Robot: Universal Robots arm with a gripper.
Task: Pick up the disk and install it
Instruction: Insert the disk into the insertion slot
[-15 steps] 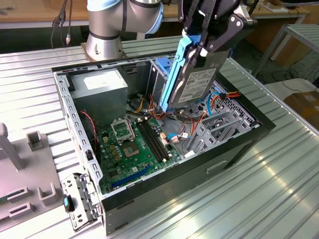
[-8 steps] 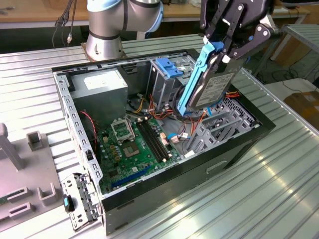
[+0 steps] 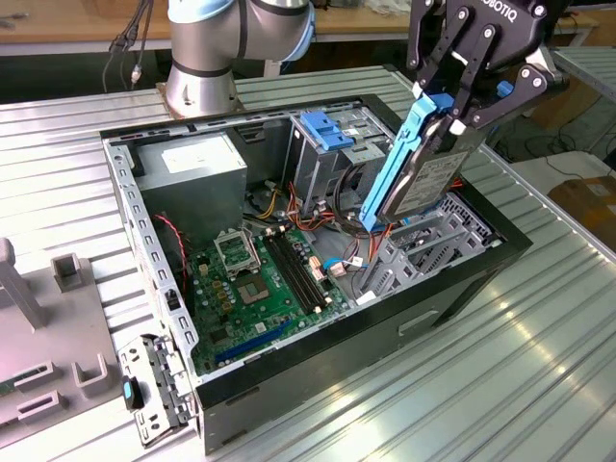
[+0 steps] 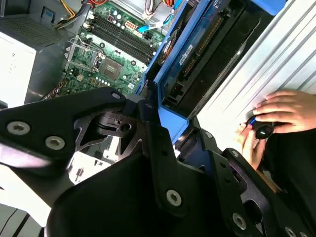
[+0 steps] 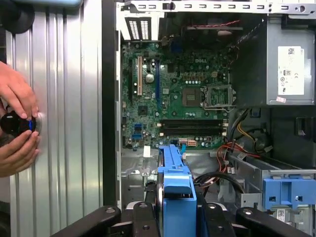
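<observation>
A ribbed aluminium table point(image 3: 539, 327) carries an open black computer case point(image 3: 385, 332) lying on its side, with the arm's base point(image 3: 197, 91) mounted near it. Grey plastic fixtures point(image 3: 72, 274) sit at the exterior view's left.

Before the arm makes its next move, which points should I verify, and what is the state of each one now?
1. Grip: the gripper is shut on the disk: ok.
2. Carrier: the blue rails sit on the disk: ok.
3. Height: the disk hangs tilted above the open case: ok.
4. Lower end free of the cables: cannot tell.
5. People away: a person's hands are close beside the case: not ok.
</observation>
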